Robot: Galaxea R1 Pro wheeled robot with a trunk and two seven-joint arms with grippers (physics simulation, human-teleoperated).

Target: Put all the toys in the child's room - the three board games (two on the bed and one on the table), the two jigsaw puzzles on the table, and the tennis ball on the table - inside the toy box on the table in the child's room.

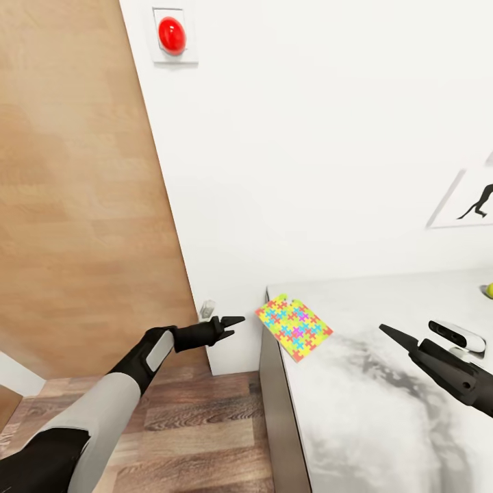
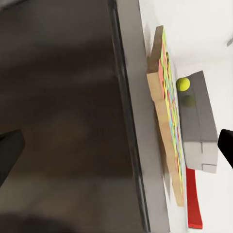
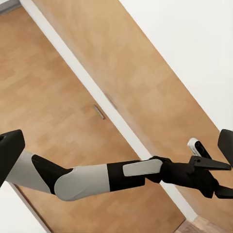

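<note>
A jigsaw puzzle (image 1: 294, 327) box with a bright interlocking pattern lies at the far left corner of the light-grey table (image 1: 383, 418). My left gripper (image 1: 229, 323) hangs open over the floor just left of that corner, level with the box and apart from it. The left wrist view shows the puzzle (image 2: 168, 114) edge-on, the tennis ball (image 2: 183, 84) beyond it, a grey bin that looks like the toy box (image 2: 201, 124), and a flat red box edge (image 2: 194, 201). The ball (image 1: 489, 290) also sits at the table's far right. My right gripper (image 1: 397, 335) hovers open above the table, empty.
A wooden door (image 1: 75, 192) stands to the left, beside a white wall with a red button (image 1: 171, 34) high up. A black silhouette picture (image 1: 472, 198) hangs above the table. Wood-plank floor (image 1: 198, 424) lies between me and the table's dark side panel (image 1: 274, 411).
</note>
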